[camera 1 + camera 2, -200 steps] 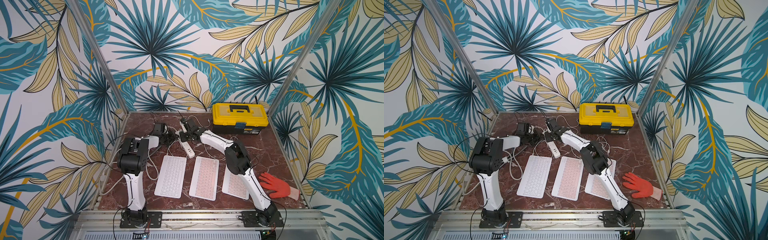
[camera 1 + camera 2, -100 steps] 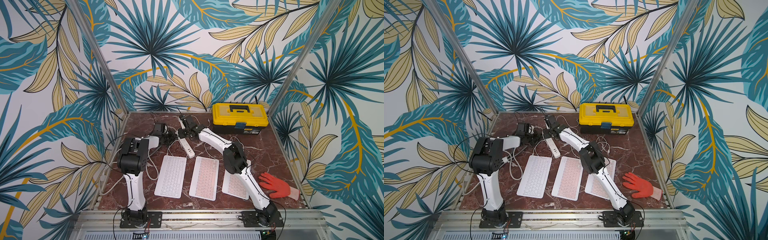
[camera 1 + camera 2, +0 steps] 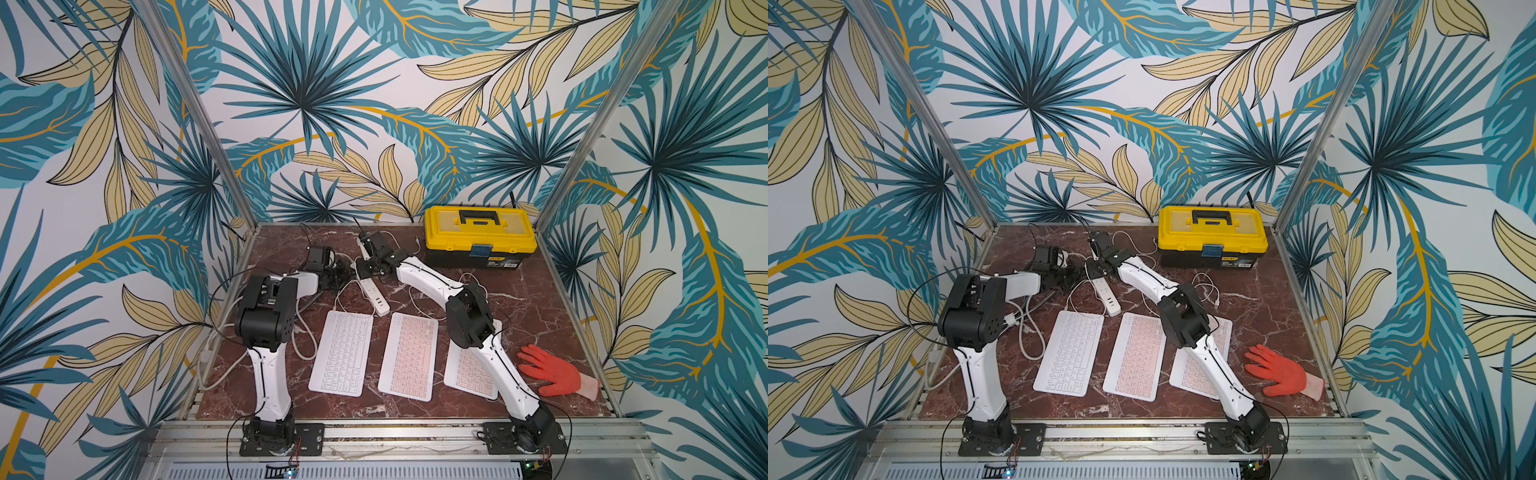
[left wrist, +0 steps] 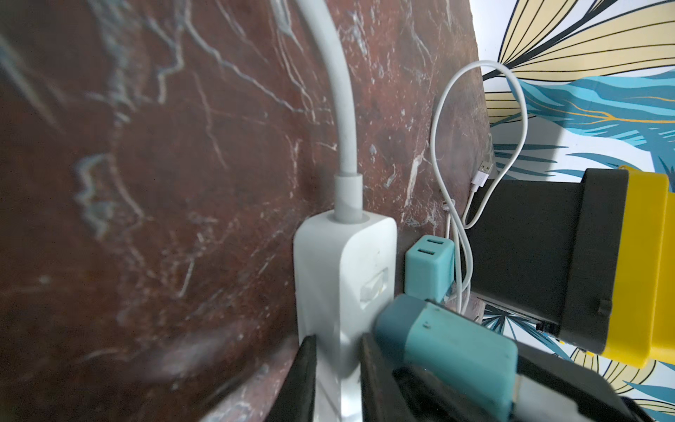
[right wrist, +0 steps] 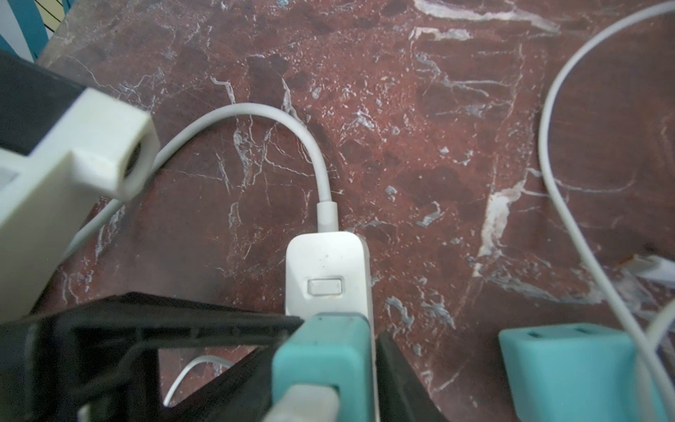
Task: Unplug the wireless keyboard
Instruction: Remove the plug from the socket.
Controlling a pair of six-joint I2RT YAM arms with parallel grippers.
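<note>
Three flat keyboards lie side by side in both top views: a white one [image 3: 340,357], a pink one [image 3: 409,357] and a pink one [image 3: 467,370] partly under my right arm. Thin white cables run from them up to a white power strip [image 3: 376,297]. My left gripper [image 4: 338,347] is shut on the strip's [image 4: 343,277] switch end. A teal charger [image 5: 321,358] sits plugged into the strip [image 5: 327,270], and my right gripper [image 5: 328,350] is shut on it from above. In a top view both grippers meet at the strip's far end [image 3: 1094,270].
A second teal charger [image 5: 569,369] lies loose beside the strip, with white cable loops [image 3: 469,282] near it. A yellow toolbox [image 3: 480,235] stands at the back right. A red glove [image 3: 552,372] lies front right. A thick white cord [image 3: 216,365] trails along the left edge.
My right gripper's wrist has shifted slightly toward the back and its jaws have narrowed onto the teal charger. The left arm has held still on the strip.
</note>
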